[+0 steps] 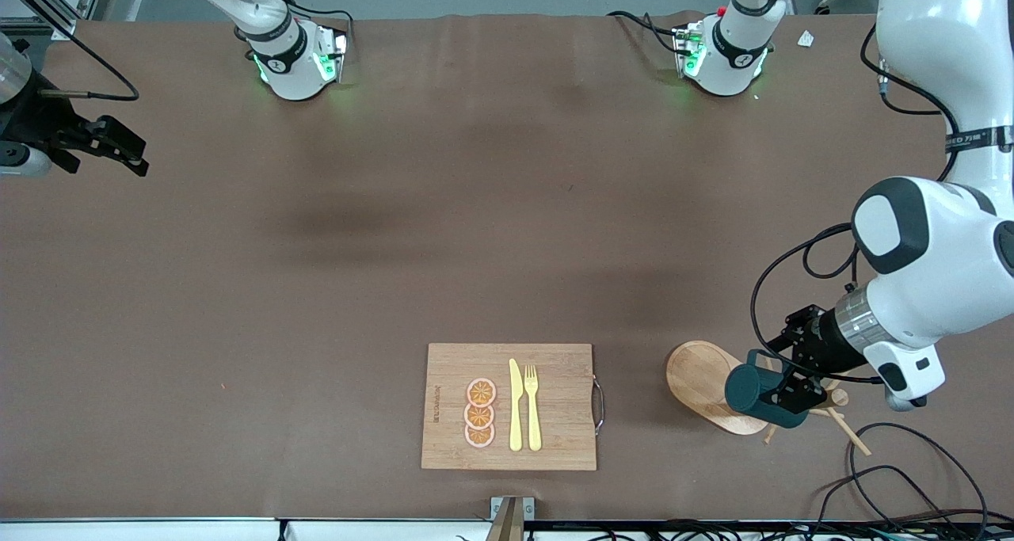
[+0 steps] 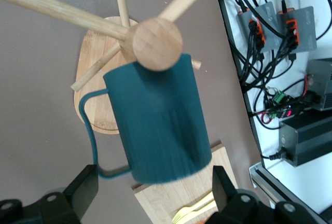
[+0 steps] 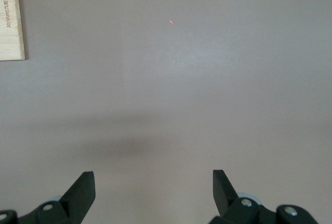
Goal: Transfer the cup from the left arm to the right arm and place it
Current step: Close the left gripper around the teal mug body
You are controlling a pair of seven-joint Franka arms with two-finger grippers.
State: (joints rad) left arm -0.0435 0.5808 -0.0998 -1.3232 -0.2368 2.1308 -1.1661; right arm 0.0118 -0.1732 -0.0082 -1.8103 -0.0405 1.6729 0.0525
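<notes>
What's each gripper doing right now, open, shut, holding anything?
Left gripper: fingers open on either side of the cup on the wooden rack, not closed on it.
Right gripper: open, empty, waiting.

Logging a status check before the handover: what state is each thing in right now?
Dark teal ribbed mug: tipped sideways at the rack, not gripped.
Wooden peg rack on oval base: standing upright.
Left end effector: open, fingers flanking the mug.
Right end effector: open, waiting over the brown table.
Bamboo cutting board: flat, carrying yellow knife, yellow fork, orange slices.
</notes>
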